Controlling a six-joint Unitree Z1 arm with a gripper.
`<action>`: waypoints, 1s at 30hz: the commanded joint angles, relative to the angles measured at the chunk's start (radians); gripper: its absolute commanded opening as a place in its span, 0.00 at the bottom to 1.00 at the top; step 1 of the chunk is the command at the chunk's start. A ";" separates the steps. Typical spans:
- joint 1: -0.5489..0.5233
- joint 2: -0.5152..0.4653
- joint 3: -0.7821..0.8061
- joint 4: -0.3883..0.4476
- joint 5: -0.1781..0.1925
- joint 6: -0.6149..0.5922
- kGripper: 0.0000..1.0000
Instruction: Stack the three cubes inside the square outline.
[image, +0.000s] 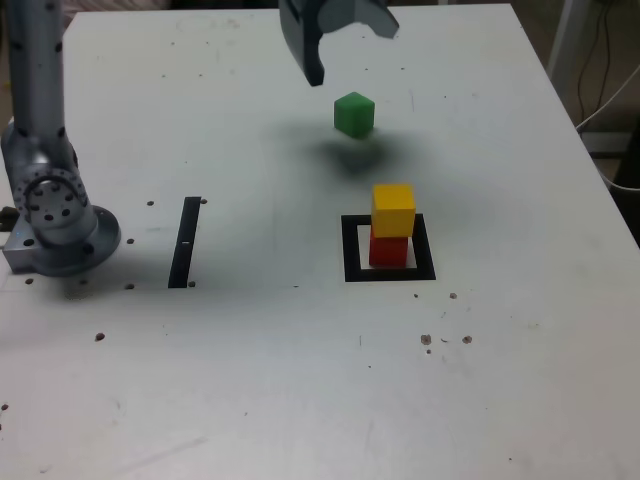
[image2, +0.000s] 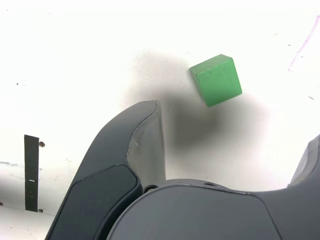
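Claw (image: 345, 45) spread wide, empty, above green cube (image: 354, 114) on table (image: 250, 380), lined up to grasp. Yellow cube (image: 393, 209) tops red cube (image: 389, 250) inside square outline (image: 350, 260), at cube's 5 o'clock.

White table (image: 300, 400), green cube (image: 354, 114), square outline (image: 350, 262)

Wrist view overexposed, table (image2: 75, 50) blown white; soft shadow beside green cube (image2: 216, 80); exterior view dimmer, slightly soft.

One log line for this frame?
gripper: open, above green cube | yellow on red in outline | green unstacked
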 joint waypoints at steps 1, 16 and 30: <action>0.000 0.032 -0.018 0.004 -0.005 0.000 1.00; -0.002 0.152 -0.073 0.036 0.037 -0.028 1.00; 0.084 0.227 -0.104 0.044 0.017 0.003 1.00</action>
